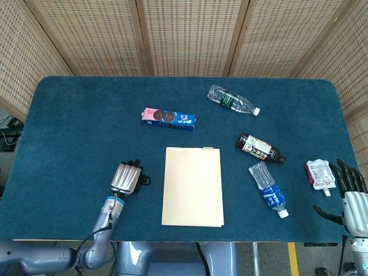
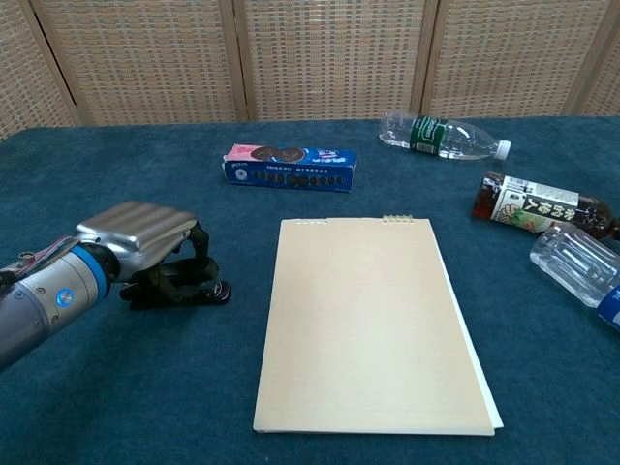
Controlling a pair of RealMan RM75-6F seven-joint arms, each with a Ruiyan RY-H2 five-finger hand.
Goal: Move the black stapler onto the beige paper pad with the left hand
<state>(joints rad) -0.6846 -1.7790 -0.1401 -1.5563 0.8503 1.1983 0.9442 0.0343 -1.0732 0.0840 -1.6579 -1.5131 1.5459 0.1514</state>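
The black stapler [image 2: 207, 291] lies on the blue table, left of the beige paper pad [image 2: 373, 320]. My left hand [image 2: 145, 237] covers it from above, and its fingers [image 2: 199, 254] curl down around the stapler's body. In the head view only the stapler's tip [image 1: 145, 180] shows past the left hand [image 1: 126, 177], a short gap from the pad [image 1: 192, 187]. My right hand [image 1: 351, 198] hovers at the table's near right corner, fingers spread and holding nothing.
A blue cookie box [image 1: 168, 118] lies behind the pad. A clear bottle [image 1: 232, 100], a dark drink bottle [image 1: 260, 148] and a blue-labelled bottle [image 1: 268, 188] lie to the right. A white pouch [image 1: 318, 173] sits near my right hand.
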